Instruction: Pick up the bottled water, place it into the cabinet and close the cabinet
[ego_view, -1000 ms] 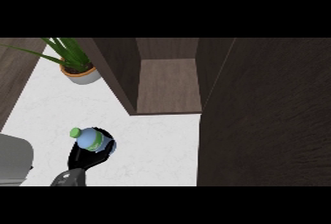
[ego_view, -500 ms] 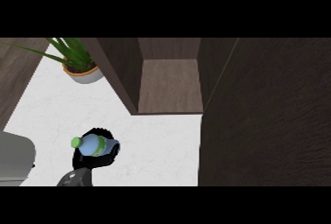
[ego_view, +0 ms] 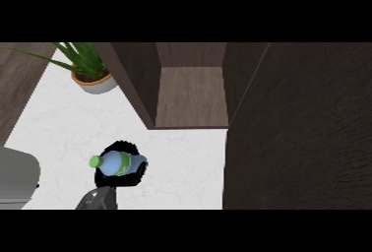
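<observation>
Head view, the only one: a black hand (ego_view: 120, 173) on a grey forearm (ego_view: 97, 199) comes in from the lower edge, left of centre. Which arm it is can't be read off the frame; it looks like the left, since it sits at the view's left. Its fingers are curled round the bottled water (ego_view: 117, 163), so it is grasping the bottle. The bottle lies tilted in the hand, its green cap (ego_view: 95, 161) pointing left, a blue body and a green band showing between the fingers. Fingertips stick out above the bottle, and the palm is mostly hidden beneath it. Whether the bottle is lifted off the counter or resting on it can't be told from this angle.

White counter (ego_view: 80, 123) lies under and around the hand. Up and to the right of the hand is the cabinet (ego_view: 190, 93), open, with its brown inner shelf visible; the bottle is outside it, well apart from the opening. Right of the hand, a big dark wood panel (ego_view: 298, 128) fills that side of the view; likely the cabinet door, can't confirm. Up and slightly left of the hand, far back on the counter, is a potted plant (ego_view: 91, 74), green leaves in a pale pot. Just left of the hand, at the edge of the view, is a grey appliance (ego_view: 16, 179), cut off, type unclear.

The other hand doesn't show.
</observation>
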`<action>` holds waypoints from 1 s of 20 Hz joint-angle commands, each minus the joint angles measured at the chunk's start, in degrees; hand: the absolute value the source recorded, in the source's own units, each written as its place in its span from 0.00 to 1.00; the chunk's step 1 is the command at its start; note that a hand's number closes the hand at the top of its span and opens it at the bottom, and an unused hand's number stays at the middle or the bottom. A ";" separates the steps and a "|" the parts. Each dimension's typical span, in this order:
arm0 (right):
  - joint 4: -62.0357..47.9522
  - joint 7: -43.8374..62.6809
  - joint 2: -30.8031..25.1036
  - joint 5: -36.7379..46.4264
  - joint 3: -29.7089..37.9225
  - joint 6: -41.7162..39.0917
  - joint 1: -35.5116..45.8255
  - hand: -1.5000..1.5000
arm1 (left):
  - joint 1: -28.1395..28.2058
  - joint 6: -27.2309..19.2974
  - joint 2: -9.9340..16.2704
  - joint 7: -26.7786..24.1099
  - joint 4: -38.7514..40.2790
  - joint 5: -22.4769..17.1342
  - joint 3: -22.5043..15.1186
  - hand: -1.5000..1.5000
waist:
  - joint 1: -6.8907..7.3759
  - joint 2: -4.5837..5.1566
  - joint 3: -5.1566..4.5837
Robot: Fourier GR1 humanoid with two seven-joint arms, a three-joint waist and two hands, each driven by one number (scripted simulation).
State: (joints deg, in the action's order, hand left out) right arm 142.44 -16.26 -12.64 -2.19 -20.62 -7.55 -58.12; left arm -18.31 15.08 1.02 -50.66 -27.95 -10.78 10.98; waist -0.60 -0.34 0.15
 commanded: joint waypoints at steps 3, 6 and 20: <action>3.13 1.28 -0.53 -2.97 0.84 -0.04 -1.21 0.00 | -2.59 -3.58 -0.99 7.59 -6.56 -10.21 -8.59 1.00 | -0.07 -0.09 -0.11; 1.62 -0.46 0.14 -1.36 -0.53 -0.24 0.07 0.00 | -0.03 -9.22 -1.01 7.67 -10.82 -15.94 -19.32 1.00 | -0.41 -0.22 -0.13; 0.95 -0.91 -0.19 -5.08 3.61 -0.47 0.20 0.00 | -12.45 -36.49 -1.02 24.55 -27.77 -17.13 -32.10 1.00 | -0.76 0.19 -0.14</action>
State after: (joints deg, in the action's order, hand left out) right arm 141.97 -16.39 -12.20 -2.61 -19.66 -7.15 -57.09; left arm -27.36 -16.18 0.01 -28.35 -54.85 -26.83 -18.27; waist -1.03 -0.24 0.02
